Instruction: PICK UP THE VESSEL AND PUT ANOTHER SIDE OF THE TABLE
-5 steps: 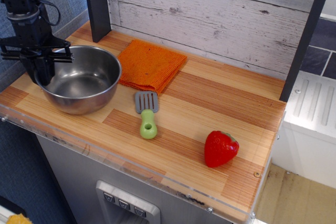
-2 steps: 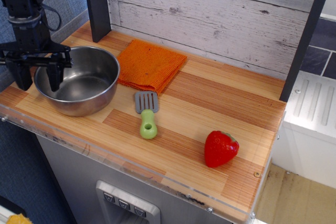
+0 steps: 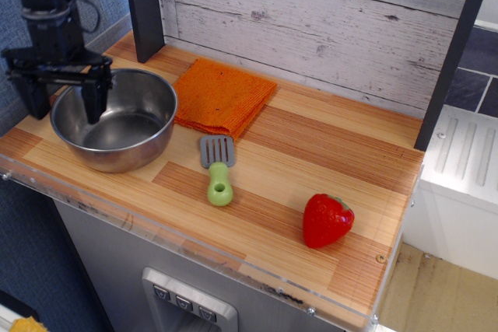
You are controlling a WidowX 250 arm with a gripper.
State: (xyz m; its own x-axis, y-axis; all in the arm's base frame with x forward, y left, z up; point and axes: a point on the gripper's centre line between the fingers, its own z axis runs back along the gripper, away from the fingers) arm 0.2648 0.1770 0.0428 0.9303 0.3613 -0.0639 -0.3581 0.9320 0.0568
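The vessel (image 3: 128,126) is a shiny steel bowl standing upright at the left end of the wood-plank table (image 3: 311,153). My gripper (image 3: 64,110) hangs just above the bowl's left rim with its fingers spread wide. One finger (image 3: 34,99) is outside the rim and the other (image 3: 95,103) is over the bowl's inside. It is open and holds nothing.
An orange cloth (image 3: 223,97) lies to the right of the bowl, touching its rim. A green-handled spatula (image 3: 218,170) lies beside the bowl, and a red toy strawberry (image 3: 325,219) sits near the front right. A dark post (image 3: 145,5) stands at the back left. The acrylic front edge (image 3: 194,250) borders the table.
My gripper was shut on the bowl's left rim, then opened and let it go. It has since shifted right. The bowl now rests flat.
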